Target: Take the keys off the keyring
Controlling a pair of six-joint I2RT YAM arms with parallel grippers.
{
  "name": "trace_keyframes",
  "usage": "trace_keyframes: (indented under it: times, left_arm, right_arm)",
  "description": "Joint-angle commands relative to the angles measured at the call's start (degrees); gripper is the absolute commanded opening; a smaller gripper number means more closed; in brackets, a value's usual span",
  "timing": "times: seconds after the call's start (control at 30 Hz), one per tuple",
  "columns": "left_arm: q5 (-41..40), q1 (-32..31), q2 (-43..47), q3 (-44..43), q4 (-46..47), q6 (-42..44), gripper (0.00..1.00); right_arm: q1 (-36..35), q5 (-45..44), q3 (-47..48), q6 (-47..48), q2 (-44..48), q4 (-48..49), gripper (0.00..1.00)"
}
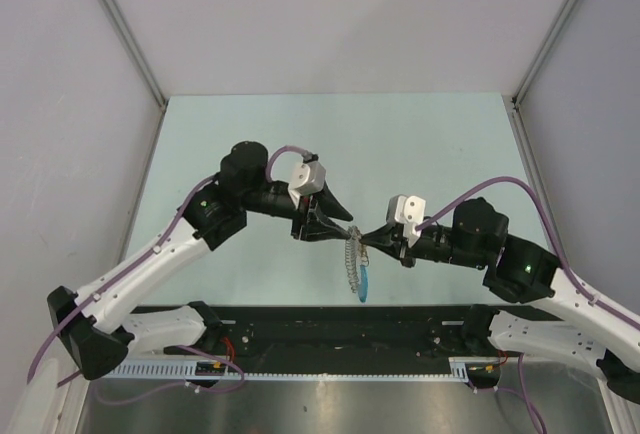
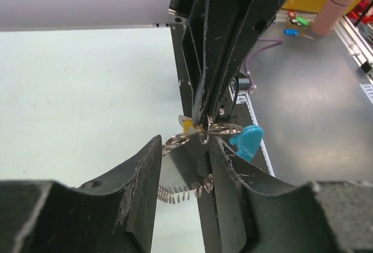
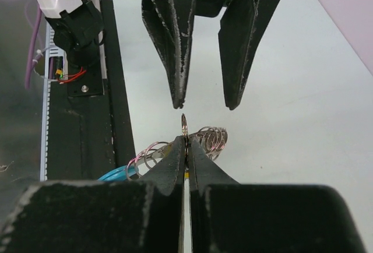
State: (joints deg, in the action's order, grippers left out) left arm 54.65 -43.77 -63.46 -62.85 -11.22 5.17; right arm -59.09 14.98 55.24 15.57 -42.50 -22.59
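Observation:
The keyring point(image 3: 184, 123) is a thin silvery loop standing on edge, with my right gripper point(image 3: 185, 141) shut on its lower part. Below it hangs a silvery coiled cord, with a bright blue piece point(image 1: 363, 285) at the bottom. Its coils fan out on both sides of the shut fingers in the right wrist view. My left gripper point(image 2: 186, 142) is open. Its fingertips point(image 3: 180, 100) point at the loop from just beyond it, a small gap away, and hold nothing. In the top view the left gripper point(image 1: 346, 227) and right gripper point(image 1: 362, 238) meet tip to tip above the pale green table point(image 1: 420, 144).
A black rail point(image 1: 340, 324) with both arm bases runs along the table's near edge, just below the dangling cord. Grey walls close in the table's left, right and far sides. A pink cylinder point(image 2: 333, 9) stands on the metal surface past the rail.

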Motion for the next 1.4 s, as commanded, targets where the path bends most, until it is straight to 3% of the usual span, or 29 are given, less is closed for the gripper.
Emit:
trace_keyframes:
  times: [0.0, 0.23, 0.77, 1.07, 1.17, 1.37]
  left_arm:
    - [1.33, -0.35, -1.13, -6.22, -10.56, 6.08, 0.44]
    - [3.35, -1.23, -2.02, -7.03, -11.02, 5.90, 0.45]
    - [-3.41, -2.99, -3.42, -7.64, -12.33, 8.19, 0.44]
    - [-4.28, -3.25, -4.39, -7.99, -12.33, 8.81, 0.38]
    - [-4.38, -3.25, -4.13, -7.90, -12.16, 9.07, 0.30]
    - [-4.29, -3.52, -5.00, -8.86, -13.99, 9.68, 0.25]
  right_arm:
    - [1.69, 2.06, 3.29, 1.21, -0.82, 1.23, 0.00]
    - [3.72, 4.70, 4.08, 0.69, -2.58, 1.06, 0.00]
    - [5.39, 7.43, 4.79, -1.33, -3.82, 2.38, 0.00]
    - [5.56, 7.96, 4.79, -1.42, -4.34, 2.11, 0.00]
    - [5.56, 8.13, 4.87, -1.51, -4.70, 1.76, 0.00]
    - [5.56, 8.22, 4.79, -1.69, -4.70, 1.58, 0.00]
